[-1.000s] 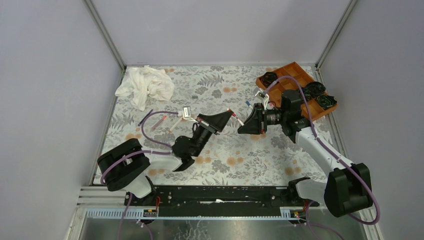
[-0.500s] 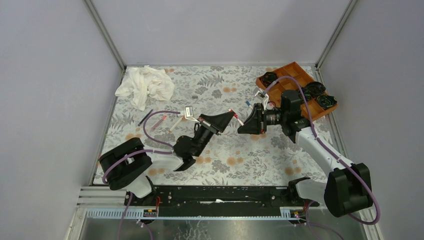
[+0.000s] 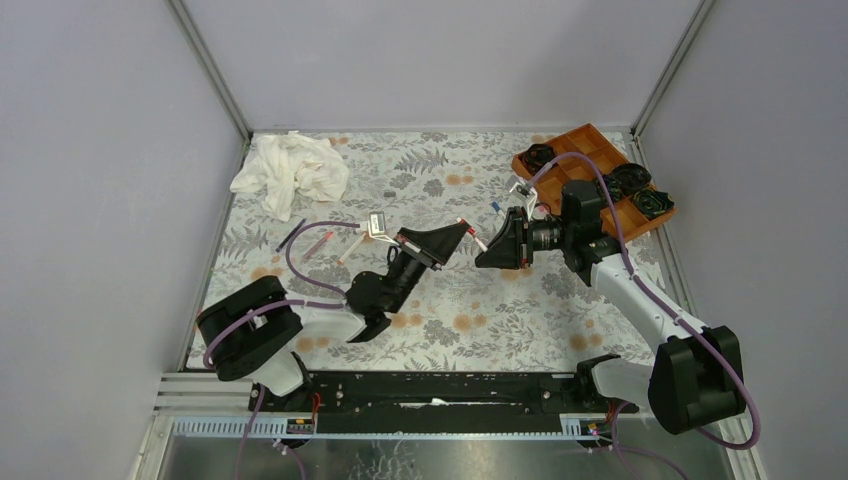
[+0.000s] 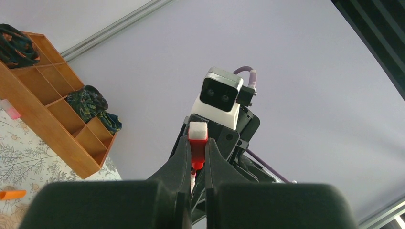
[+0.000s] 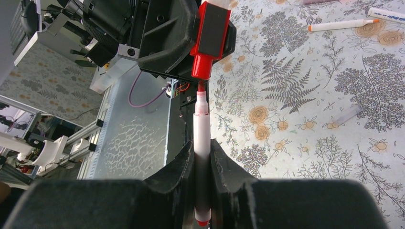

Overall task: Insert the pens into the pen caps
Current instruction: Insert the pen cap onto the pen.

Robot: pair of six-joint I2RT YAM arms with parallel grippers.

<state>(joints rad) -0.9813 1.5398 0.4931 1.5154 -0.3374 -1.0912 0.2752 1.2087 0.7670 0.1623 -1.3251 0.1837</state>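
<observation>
My left gripper (image 4: 197,141) is shut on a red pen cap (image 4: 198,153) with a white end. It is held in the air over the middle of the floral table. Facing it, my right gripper (image 5: 202,145) is shut on a white pen (image 5: 202,129) with a red tip. In the right wrist view the pen's tip sits right at the mouth of the red cap (image 5: 205,64). From above, the left gripper (image 3: 462,228) and the right gripper (image 3: 482,250) meet tip to tip. Other pens (image 3: 318,242) lie on the table at the left, and a blue cap (image 3: 496,208) lies behind the grippers.
A wooden divided tray (image 3: 590,150) with black rosettes (image 3: 540,155) stands at the back right. A crumpled white cloth (image 3: 290,170) lies at the back left. An orange cap (image 4: 10,194) and a pink cap (image 4: 9,109) lie near the tray. Grey walls enclose the table.
</observation>
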